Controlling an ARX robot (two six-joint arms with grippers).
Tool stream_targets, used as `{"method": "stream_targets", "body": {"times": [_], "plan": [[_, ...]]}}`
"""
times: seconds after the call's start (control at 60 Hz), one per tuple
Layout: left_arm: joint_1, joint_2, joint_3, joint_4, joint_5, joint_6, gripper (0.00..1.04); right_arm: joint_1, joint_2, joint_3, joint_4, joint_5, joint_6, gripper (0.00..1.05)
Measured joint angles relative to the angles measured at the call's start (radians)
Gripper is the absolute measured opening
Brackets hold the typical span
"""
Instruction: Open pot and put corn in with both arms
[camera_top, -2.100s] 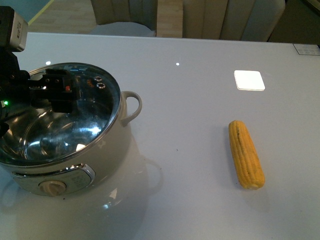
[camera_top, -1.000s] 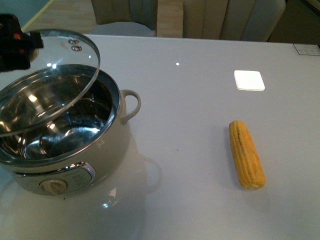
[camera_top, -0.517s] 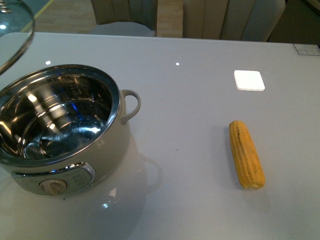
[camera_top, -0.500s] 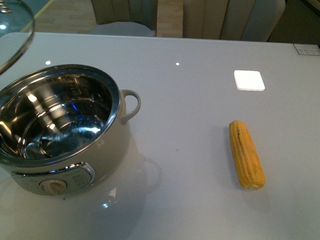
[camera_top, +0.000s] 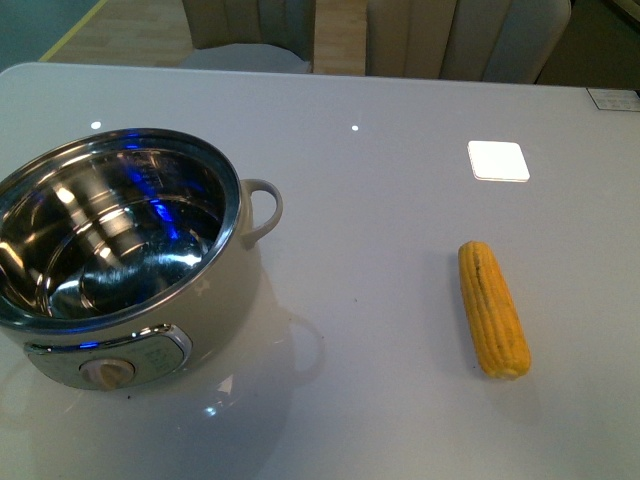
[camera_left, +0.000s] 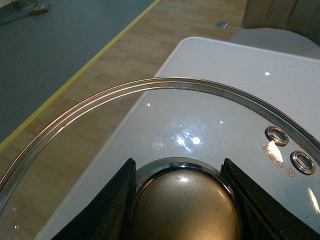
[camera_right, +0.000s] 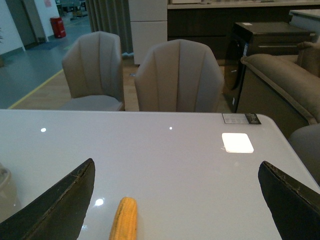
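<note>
In the front view, a large round cream-coloured electric pot (camera_top: 225, 300) sits at the lower left of the frame on a glossy white table (camera_top: 380, 390). The pot is uncovered, so its shiny steel interior (camera_top: 110, 240) is exposed. A loop handle (camera_top: 264, 212) sticks out toward the middle of the frame, and a round dial (camera_top: 107, 373) faces the camera. A yellow corn cob with a dark streak (camera_top: 492, 308) lies flat on the table at the right of the frame, well apart from the pot. Its length runs toward and away from the camera. A bright white square of reflected light (camera_top: 498, 160) shows on the table at the upper right.

In the left wrist view, the left gripper (camera_left: 181, 197) is clamped on the brass-coloured round knob (camera_left: 185, 215) of a steel-rimmed glass lid (camera_left: 200, 120). One black finger (camera_left: 107, 205) presses on each side of the knob. The table's edge and a wooden floor show through the glass.

In the right wrist view, the right gripper (camera_right: 176, 165) holds nothing, and its two dark fingers (camera_right: 60, 200) are spread wide. The corn cob shows on the table in the gap between them. Two beige chairs (camera_right: 179, 80) stand beyond the table.
</note>
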Motion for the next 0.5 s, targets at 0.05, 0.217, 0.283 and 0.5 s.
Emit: {"method": "stream_targets", "body": {"times": [0.05,0.217,0.283,0.5], "plan": [[0.027,0.056,0.002,0.038,0.015,0.005,0.44,0.000,0.000,0.000,0.000,0.000,0.000,0.96],[0.049,0.178,0.024,0.115,0.027,0.026,0.44,0.000,0.000,0.000,0.000,0.000,0.000,0.96],[0.050,0.223,0.041,0.138,0.031,0.032,0.44,0.000,0.000,0.000,0.000,0.000,0.000,0.96],[0.040,0.367,0.101,0.224,0.038,0.043,0.44,0.000,0.000,0.000,0.000,0.000,0.000,0.96]]}}
